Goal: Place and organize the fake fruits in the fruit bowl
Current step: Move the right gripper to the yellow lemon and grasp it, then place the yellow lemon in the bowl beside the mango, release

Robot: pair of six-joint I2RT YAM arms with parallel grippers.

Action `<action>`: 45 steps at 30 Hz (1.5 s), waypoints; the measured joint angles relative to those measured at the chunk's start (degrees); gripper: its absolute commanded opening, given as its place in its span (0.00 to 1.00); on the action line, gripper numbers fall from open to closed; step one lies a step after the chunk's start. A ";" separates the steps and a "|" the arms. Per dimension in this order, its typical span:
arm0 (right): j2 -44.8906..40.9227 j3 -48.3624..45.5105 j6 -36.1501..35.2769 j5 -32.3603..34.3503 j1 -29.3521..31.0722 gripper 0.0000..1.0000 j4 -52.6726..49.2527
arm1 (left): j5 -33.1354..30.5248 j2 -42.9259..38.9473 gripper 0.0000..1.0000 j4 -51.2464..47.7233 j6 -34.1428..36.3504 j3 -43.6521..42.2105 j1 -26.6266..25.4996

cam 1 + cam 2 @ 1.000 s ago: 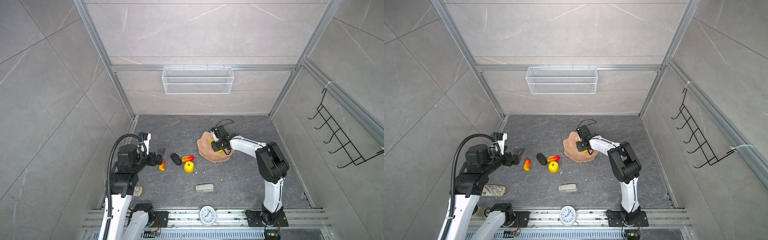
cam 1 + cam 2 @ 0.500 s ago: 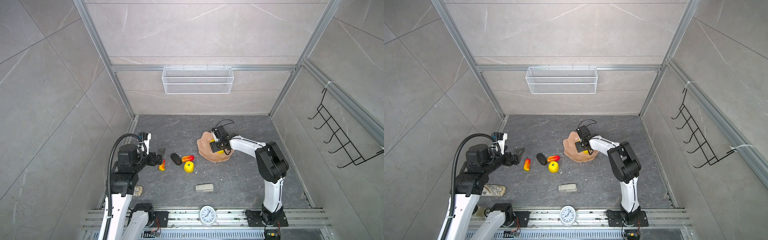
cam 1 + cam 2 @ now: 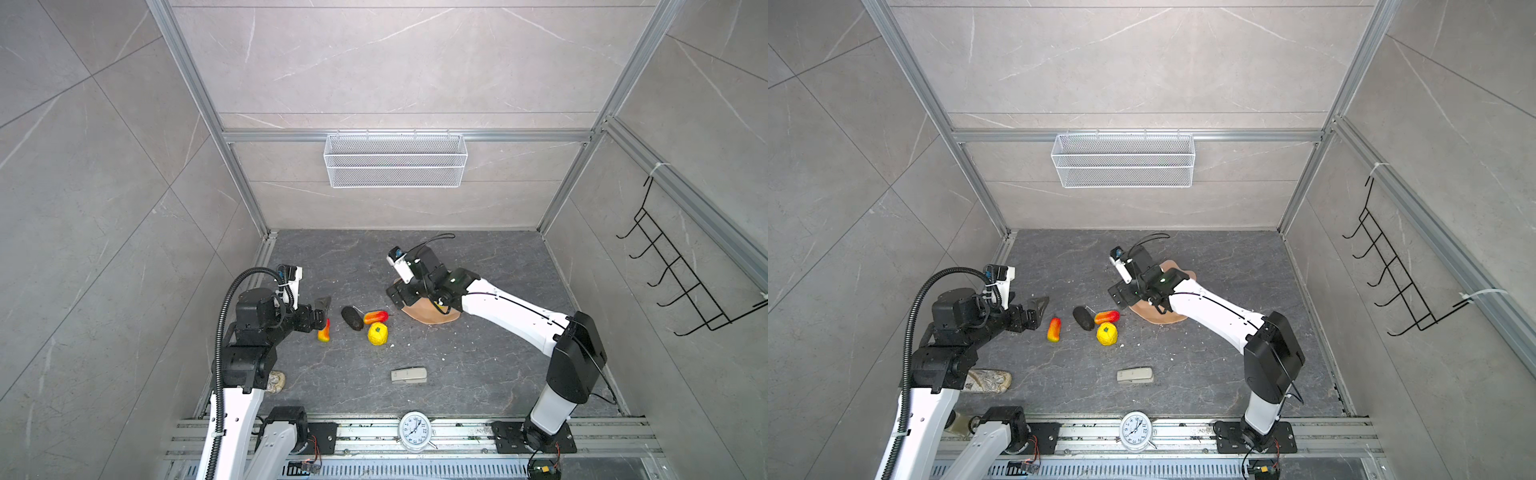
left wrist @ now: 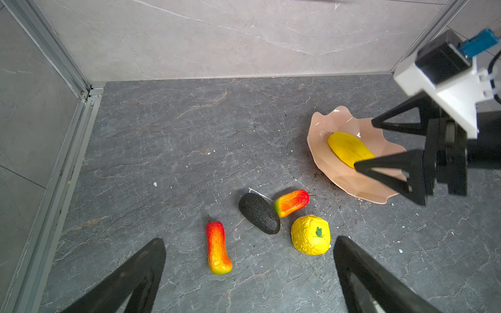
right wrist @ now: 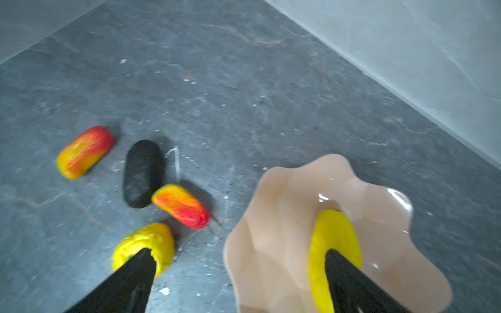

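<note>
arms (image 3: pixel 511 307): white links, black joints | jaws: black, triangular | hose (image 3: pixel 222 313): black, corrugated

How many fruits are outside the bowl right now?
4, all left of the bowl: a lone mango shape, then the black oval, second mango shape and round yellow fruit clustered together.

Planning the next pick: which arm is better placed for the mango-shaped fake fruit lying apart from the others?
Left. The open left gripper hovers beside that red-orange-yellow mango-shaped fruit; the open right gripper is farther, at the salmon-pink scalloped bowl.
</note>
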 measured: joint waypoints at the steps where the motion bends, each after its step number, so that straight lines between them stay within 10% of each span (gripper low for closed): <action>1: 0.07 -0.17 0.00 -0.24 1.44 1.00 -0.11 | 0.00 -0.02 1.00 0.00 0.00 0.00 -0.02; 17: 12.68 -1.81 0.68 1.38 10.49 0.98 1.33 | 0.15 -1.01 1.00 -0.44 0.02 0.00 0.00; 35: 16.26 -1.81 1.66 2.10 10.45 0.43 2.62 | 0.17 -1.27 1.00 -0.81 0.02 0.00 -0.02; 45: 10.54 -1.84 -0.46 2.32 10.32 0.29 0.42 | 0.17 -1.27 1.00 -0.81 0.02 0.00 0.00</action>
